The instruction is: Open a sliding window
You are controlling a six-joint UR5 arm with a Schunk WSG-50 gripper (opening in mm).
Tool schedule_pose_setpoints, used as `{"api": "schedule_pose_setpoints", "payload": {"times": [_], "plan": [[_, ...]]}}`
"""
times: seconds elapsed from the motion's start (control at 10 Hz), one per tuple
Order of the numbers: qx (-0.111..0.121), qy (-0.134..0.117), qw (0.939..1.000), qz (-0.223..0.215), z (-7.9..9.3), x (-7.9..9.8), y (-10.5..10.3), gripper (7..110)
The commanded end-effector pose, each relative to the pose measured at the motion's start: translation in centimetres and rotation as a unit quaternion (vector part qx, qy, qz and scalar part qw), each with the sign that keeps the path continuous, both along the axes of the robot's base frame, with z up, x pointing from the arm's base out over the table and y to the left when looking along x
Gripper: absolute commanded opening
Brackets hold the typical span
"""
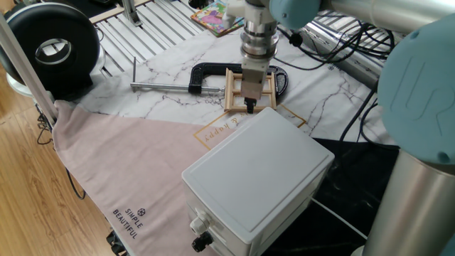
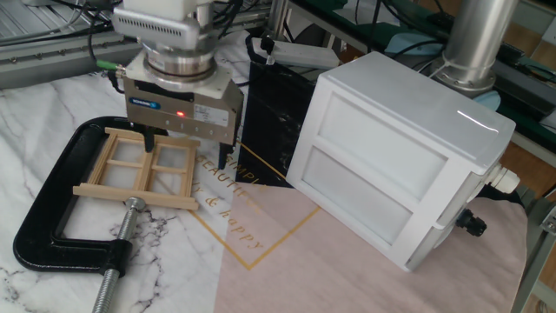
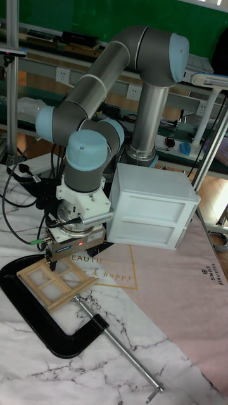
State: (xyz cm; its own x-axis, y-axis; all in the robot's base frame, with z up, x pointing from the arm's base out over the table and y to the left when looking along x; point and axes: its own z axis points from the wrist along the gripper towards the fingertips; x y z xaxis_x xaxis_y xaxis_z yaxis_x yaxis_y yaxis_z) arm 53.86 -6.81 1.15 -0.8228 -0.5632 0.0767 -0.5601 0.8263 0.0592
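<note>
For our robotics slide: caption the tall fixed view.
Open claw over small light-wood sliding window held in black metal C-clamp.

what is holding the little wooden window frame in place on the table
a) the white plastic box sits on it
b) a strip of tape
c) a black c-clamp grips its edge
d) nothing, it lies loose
c: the black C-clamp curves around the sliding window and its screw presses on the frame's near edge, while the white plastic box stands apart from it.

Wood floor (image 1: 21, 213), part marble-look, part pink tablecloth (image 1: 128, 171) (printed lettering), green wall (image 3: 95, 19), metal shelving (image 3: 38, 47) behind.
</note>
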Motion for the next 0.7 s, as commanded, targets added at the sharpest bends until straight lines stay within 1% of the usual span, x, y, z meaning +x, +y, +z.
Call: {"api": "schedule_pose_setpoints", "payload": {"times": [0.0,0.1,0.2,0.4,0.6], "plan": [[0.003,0.021,0.9997,-0.009,-0.57,-1.13,0.5,7],[0.003,0.035,0.9994,-0.008,-0.41,-1.81,0.56,7],[0.007,0.039,0.9991,-0.011,-0.34,-2.04,0.77,7],[0.014,0.038,0.999,-0.017,-0.32,-1.98,1.22,7],[0.015,0.034,0.9991,-0.017,-0.38,-1.63,1.36,7]]}}
